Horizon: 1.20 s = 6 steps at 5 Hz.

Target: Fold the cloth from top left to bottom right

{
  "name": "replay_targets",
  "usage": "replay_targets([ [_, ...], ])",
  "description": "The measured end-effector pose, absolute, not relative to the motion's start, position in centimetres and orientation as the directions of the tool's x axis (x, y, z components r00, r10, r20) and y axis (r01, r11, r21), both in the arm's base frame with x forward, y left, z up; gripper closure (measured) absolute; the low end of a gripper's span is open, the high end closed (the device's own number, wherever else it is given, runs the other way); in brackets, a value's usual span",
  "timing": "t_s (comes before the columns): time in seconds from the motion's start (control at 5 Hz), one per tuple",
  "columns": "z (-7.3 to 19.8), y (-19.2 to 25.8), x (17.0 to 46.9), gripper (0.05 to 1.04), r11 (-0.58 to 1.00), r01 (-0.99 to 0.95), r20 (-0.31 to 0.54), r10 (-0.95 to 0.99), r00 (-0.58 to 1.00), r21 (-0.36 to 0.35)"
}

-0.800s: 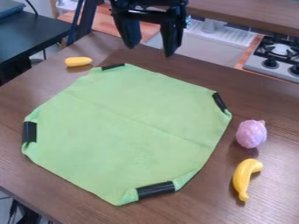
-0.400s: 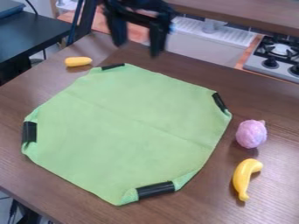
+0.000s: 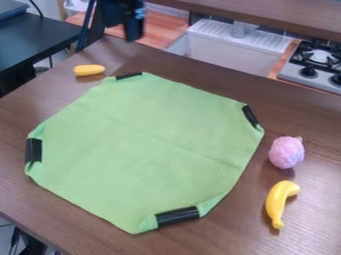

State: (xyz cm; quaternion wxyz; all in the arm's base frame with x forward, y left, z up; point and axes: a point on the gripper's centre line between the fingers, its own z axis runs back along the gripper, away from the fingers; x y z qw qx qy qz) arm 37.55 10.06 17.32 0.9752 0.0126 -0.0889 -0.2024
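Brown table, green cloth apart from the black arm.

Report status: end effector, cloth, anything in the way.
End effector at view's top edge, off the cloth. Cloth spread out, diagonal fold not made. Yellow oblong near top-left corner, possible snag; banana and pink toy off right side.

Black arm (blue flecks, too)

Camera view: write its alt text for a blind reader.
A green cloth lies spread on a brown table, black strips at its corners. The gripper hangs beyond the cloth; a pink toy and a banana lie right, a yellow toy upper left.
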Motion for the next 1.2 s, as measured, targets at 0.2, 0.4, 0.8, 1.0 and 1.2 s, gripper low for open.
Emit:
replay_targets([
  [0.2,16.4,12.8,38.3,0.083,0.812,0.583,0.199,-0.567,0.799,-0.031],
  [0.4,15.8,14.6,39.1,0.084,0.782,0.62,0.219,-0.616,0.757,0.06],
  [0.8,10.3,15.5,40.1,0.083,0.692,0.696,0.208,-0.722,0.66,0.191],
  [1.0,9.7,15.7,41.3,0.083,0.667,0.705,0.179,-0.744,0.643,0.241],
  [1.2,8.2,15.7,42.2,0.083,0.668,0.71,0.175,-0.744,0.645,0.223],
])
